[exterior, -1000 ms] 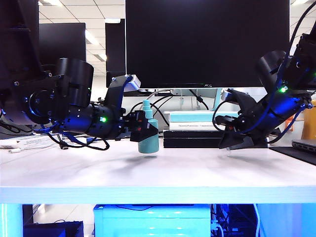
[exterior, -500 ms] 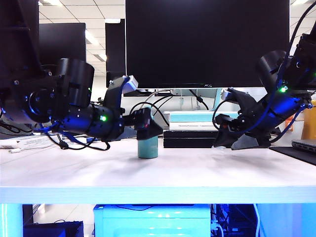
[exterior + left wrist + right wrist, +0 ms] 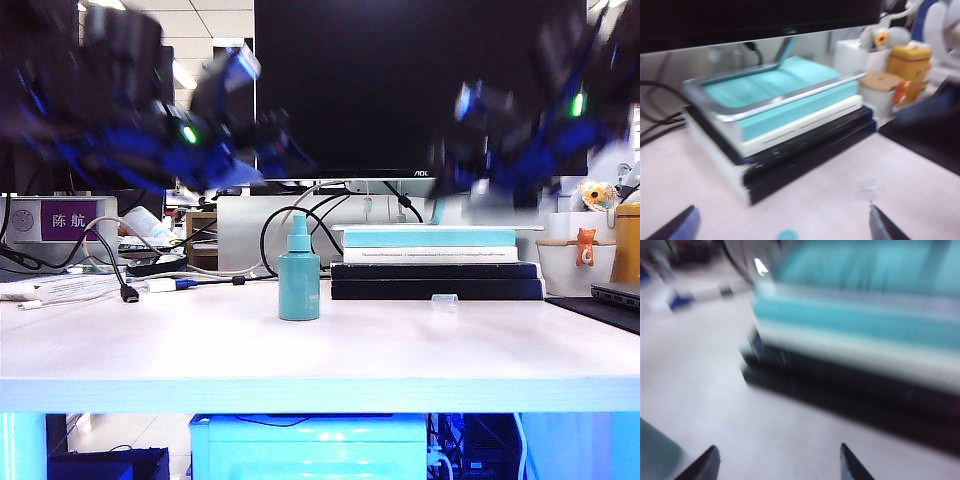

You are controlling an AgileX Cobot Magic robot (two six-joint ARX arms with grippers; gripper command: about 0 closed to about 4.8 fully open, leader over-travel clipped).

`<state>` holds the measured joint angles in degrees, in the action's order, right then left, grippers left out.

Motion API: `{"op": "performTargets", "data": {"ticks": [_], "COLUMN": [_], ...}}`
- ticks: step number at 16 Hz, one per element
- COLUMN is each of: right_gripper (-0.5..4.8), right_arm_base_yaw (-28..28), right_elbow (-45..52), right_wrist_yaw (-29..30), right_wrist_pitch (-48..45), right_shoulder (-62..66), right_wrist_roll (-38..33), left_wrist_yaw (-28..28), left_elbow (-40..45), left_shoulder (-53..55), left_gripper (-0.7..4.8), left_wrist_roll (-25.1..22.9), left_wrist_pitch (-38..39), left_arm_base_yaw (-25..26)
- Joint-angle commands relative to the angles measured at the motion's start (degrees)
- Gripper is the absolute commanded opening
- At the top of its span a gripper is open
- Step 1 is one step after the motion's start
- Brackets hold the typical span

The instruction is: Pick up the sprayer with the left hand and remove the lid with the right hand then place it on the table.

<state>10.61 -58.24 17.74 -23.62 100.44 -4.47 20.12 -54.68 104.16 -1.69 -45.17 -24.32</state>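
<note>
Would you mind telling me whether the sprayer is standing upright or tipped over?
Upright: the sprayer stands on its base on the table, nozzle pointing up.

One sprayer (image 3: 299, 270), one lid (image 3: 444, 300) — two pincers, left (image 3: 782, 226) and right (image 3: 777, 463).

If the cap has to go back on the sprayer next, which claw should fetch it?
Probably the right claw: it is raised on the lid's side of the table, open and empty. The left claw, also open, is raised above the sprayer.

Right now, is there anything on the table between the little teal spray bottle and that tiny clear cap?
No. In the exterior view only bare table lies between the sprayer and the lid; the books sit behind that stretch.
</note>
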Motion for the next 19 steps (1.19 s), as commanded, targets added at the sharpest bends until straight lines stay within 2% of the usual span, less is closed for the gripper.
{"op": "performTargets", "data": {"ticks": [1,3,5,6,7,10,11,12,13,14,15,17,19], "right_gripper": [3.06,3.06,2.85,1.87,1.68,1.64,1.26,0.37,-0.05,-0.05,-0.05,-0.05,-0.05], "right_arm_base_yaw": [0.0,0.0,0.0,0.1,0.1,0.1,0.1,0.1,0.1,0.1,0.1,0.1,0.2], "right_elbow": [-0.5,-0.5,-0.3,0.4,1.6,5.4,7.1,10.6,14.4,20.6,24.5,32.2,42.6], "right_wrist_yaw": [-0.3,-1.2,-2.3,-6.9,-10.6,-12.4,-12.6,-14.2,-15.3,-16.3,-17.0,-17.0,-16.3], "right_wrist_pitch": [3.0,8.7,14.2,15.2,14.1,13.6,14.2,15.9,16.5,16.5,16.8,17.0,16.1], "right_shoulder": [-9.2,-17.4,-25.2,-31.3,-36.9,-49.1,-52.5,-58.4,-63.9,-72.1,-77.6,-86.6,-93.9], "right_wrist_roll": [-1.3,-1.5,-1.5,-1.5,-1.5,-0.8,0.3,1.9,1.9,1.2,0.0,-2.8,-5.8], "left_wrist_yaw": [-0.3,-3.7,-6.4,-6.0,-6.8,-11.0,-11.1,-11.2,-12.5,-18.4,-21.2,-23.3,-27.2], "left_elbow": [-0.1,-0.1,-0.1,-0.1,-0.1,0.2,1.1,3.3,6.9,12.7,16.9,25.6,33.3], "left_shoulder": [-8.2,-15.7,-24.3,-30.2,-35.6,-48.0,-52.2,-57.6,-64.0,-72.6,-78.3,-87.8,-94.0], "left_gripper": [4.79,4.79,4.79,4.79,3.92,2.93,2.46,1.72,1.22,1.11,1.08,0.47,0.47], "left_wrist_roll": [-2.8,-3.2,-7.7,-11.4,-12.5,-13.3,-14.6,-16.5,-17.7,-17.1,-15.5,-15.2,-11.2], "left_wrist_pitch": [8.8,16.5,25.7,30.5,34.0,40.7,41.9,42.4,41.8,41.8,41.7,41.7,41.6], "left_arm_base_yaw": [0.6,0.7,0.6,0.7,0.7,1.4,1.4,1.4,1.4,1.4,1.4,1.4,1.4]}}
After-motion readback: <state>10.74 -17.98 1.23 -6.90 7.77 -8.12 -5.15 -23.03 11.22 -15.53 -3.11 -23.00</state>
